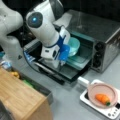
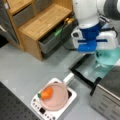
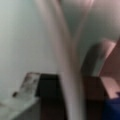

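Teal bowl [image 1: 74,45] sits on the glass tray just inside the open silver toaster oven [image 1: 105,37], and my gripper [image 1: 62,60] looks clamped on its near rim, which fills the wrist view. Off to the side, an orange carrot [image 2: 46,93] lies in a pink pan [image 2: 55,97] on the white cooker [image 2: 37,105].

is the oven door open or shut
Open: the oven door lies folded down flat, with the teal bowl and gripper at its mouth.

Mock kitchen test bench, toaster oven [image 1: 100,37], pan [image 2: 56,96] on cooker [image 2: 53,110], wooden drawers [image 2: 40,22]
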